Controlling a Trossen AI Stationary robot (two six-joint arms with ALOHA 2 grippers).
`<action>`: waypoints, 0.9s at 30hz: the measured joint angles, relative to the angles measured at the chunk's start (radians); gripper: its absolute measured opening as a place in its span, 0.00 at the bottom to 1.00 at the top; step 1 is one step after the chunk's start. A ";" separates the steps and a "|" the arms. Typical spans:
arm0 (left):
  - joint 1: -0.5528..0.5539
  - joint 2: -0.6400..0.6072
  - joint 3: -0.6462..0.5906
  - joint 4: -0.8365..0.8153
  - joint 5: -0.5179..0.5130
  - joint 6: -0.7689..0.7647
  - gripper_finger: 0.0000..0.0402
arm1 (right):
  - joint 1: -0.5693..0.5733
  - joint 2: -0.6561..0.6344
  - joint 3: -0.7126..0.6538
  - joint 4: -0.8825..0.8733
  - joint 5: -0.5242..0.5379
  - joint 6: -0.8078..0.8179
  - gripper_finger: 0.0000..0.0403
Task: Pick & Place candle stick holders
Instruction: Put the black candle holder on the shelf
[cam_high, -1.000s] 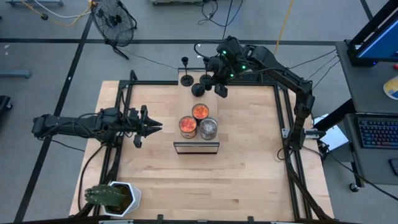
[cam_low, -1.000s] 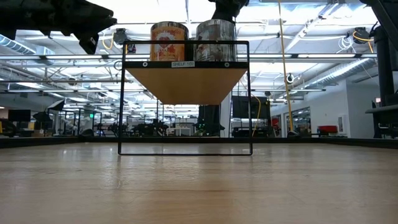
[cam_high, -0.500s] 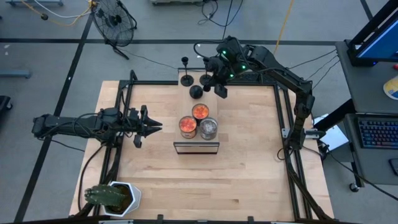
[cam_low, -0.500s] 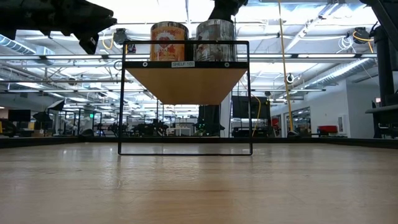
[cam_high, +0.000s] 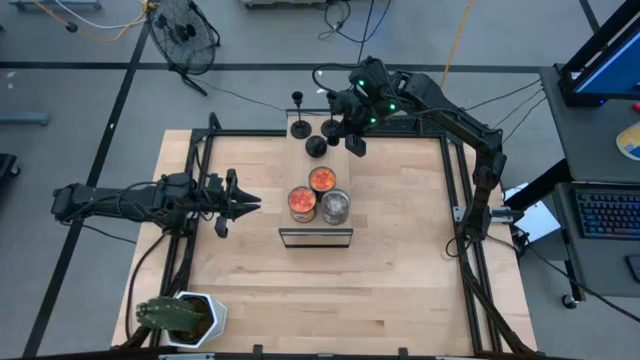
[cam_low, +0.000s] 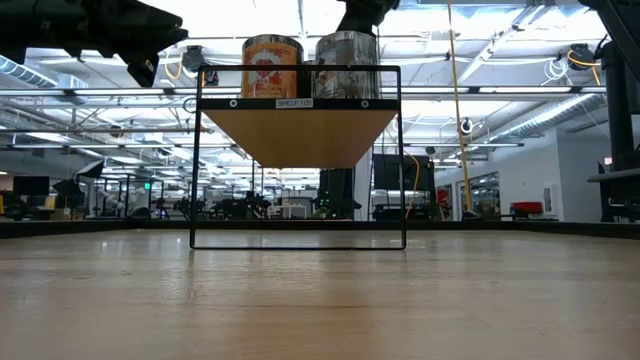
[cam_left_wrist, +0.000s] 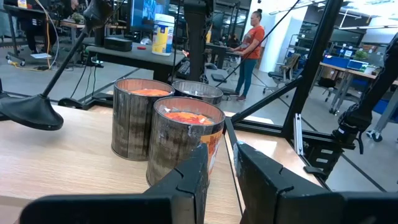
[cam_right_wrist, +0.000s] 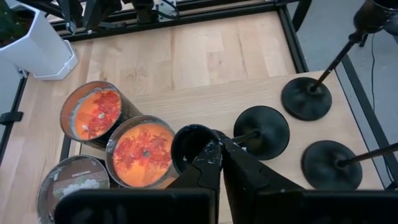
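Three candle stick holders stand at the far edge; our right gripper pinches one stem to set it down.

One small white label is seen on the front edge of the shelf board in the low view; its print is too small to be read surely. No other text can be read.

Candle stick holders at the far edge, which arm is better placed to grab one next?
Right. The right claw hovers beside the three candle stick holders, while the left claw waits at the table's left side, short of the jars.
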 joint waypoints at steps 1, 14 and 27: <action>0.000 0.000 0.000 0.000 0.000 0.000 0.22 | 0.000 0.000 0.000 0.000 0.000 0.000 0.01; 0.000 0.000 0.000 0.000 0.000 0.000 0.22 | -0.005 0.000 0.000 0.016 0.004 0.001 0.16; 0.000 0.000 0.000 0.000 0.000 0.000 0.22 | -0.011 0.000 0.000 0.016 0.004 0.004 0.16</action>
